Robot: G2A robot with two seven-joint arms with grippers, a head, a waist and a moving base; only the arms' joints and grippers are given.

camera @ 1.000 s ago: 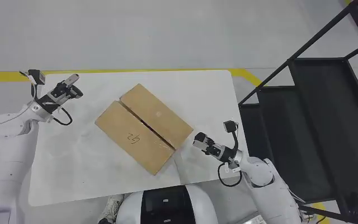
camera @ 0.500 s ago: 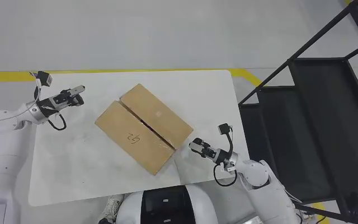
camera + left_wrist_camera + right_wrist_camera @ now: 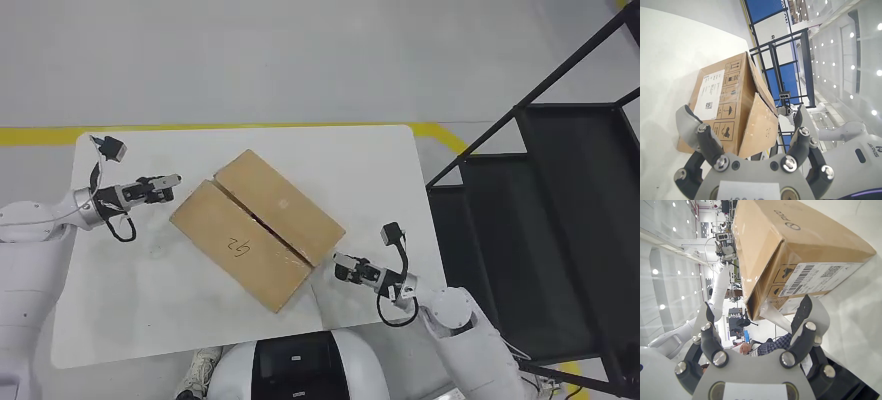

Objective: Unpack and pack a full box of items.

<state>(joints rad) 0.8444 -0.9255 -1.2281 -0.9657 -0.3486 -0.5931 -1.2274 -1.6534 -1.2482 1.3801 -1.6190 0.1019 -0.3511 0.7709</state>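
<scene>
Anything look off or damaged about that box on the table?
The cardboard box sits diagonally on the table, closed but unsealed: its top flaps bow up at the ends, leaving gaps. A loose strip of clear tape hangs off the corner facing the right gripper. Nothing spilled.

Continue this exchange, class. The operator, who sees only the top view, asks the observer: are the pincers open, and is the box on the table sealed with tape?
Observer: The left wrist view shows the left pincer open, fingers spread wide, with the box ahead of it.
Operator: And the right one?
Observer: The right pincer is open too, facing the box end that carries a barcode label.
Operator: Any tape?
Observer: In the right wrist view a loose strip of clear tape hangs off that end, close to the pincer.
</scene>
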